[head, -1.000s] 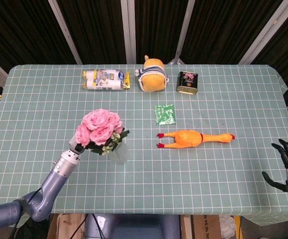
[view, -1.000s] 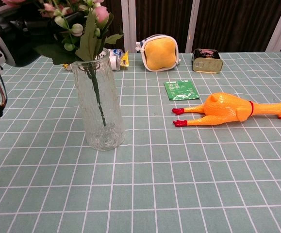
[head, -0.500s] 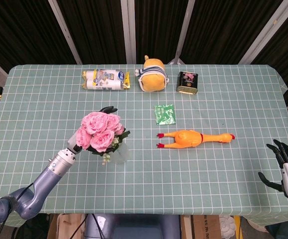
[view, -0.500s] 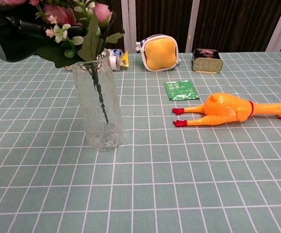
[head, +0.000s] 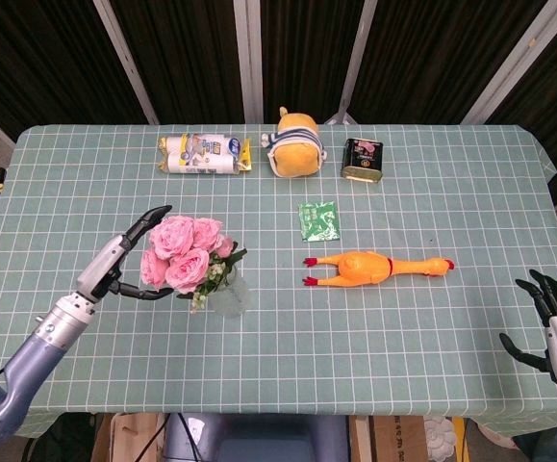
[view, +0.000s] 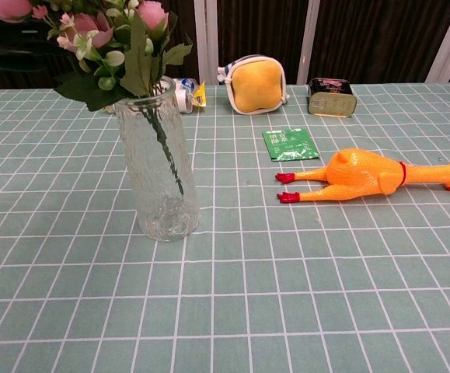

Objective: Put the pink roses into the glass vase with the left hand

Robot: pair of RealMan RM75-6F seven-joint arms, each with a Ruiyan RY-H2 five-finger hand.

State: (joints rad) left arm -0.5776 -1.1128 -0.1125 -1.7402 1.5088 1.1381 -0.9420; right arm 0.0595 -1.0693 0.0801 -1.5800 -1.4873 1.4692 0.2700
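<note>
The pink roses point(head: 180, 252) stand in the glass vase point(view: 158, 168), stems down inside the glass and blooms leaning to the left over the rim point(view: 87, 23). The vase point(head: 228, 294) sits upright on the table's left half. My left hand point(head: 119, 260) hovers just left of the blooms with its fingers spread apart, holding nothing. A dark finger point(view: 7, 58) of it shows at the chest view's upper left edge. My right hand point(head: 555, 322) hangs open off the table's right front corner.
A rubber chicken point(head: 374, 267) lies right of the vase, with a green packet point(head: 318, 219) behind it. Along the far edge sit a wrapped snack pack point(head: 201, 154), a yellow plush pouch point(head: 293, 144) and a dark tin point(head: 362, 160).
My left hand has let go of the roses and drawn back to the left, fingers spreading. The roses have tipped in the vase and lean left.
</note>
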